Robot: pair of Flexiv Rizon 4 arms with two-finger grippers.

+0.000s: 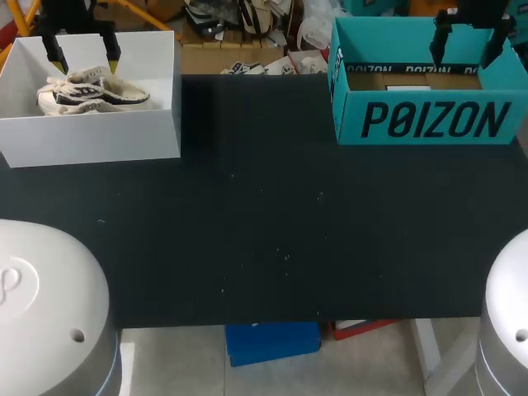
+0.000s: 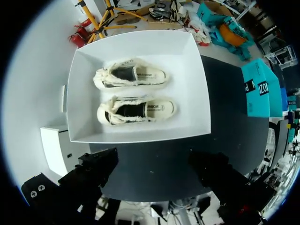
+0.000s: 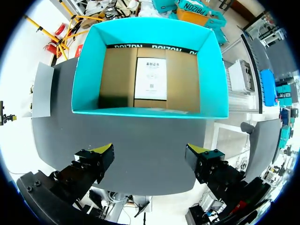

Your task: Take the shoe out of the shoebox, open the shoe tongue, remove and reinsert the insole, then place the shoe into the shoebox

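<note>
Left gripper (image 2: 153, 164) hangs spread, empty, above the white shoebox (image 2: 197, 93); right gripper (image 3: 151, 152) likewise over the teal box (image 3: 89, 75). Nearer shoe (image 2: 136, 110) looks light and soft (fuzzy trim): I would pinch its collar rim.

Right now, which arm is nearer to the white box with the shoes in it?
Left. The left arm hangs over the white box, jaws open above the shoes. The right arm is across the table, over the teal box.
</note>
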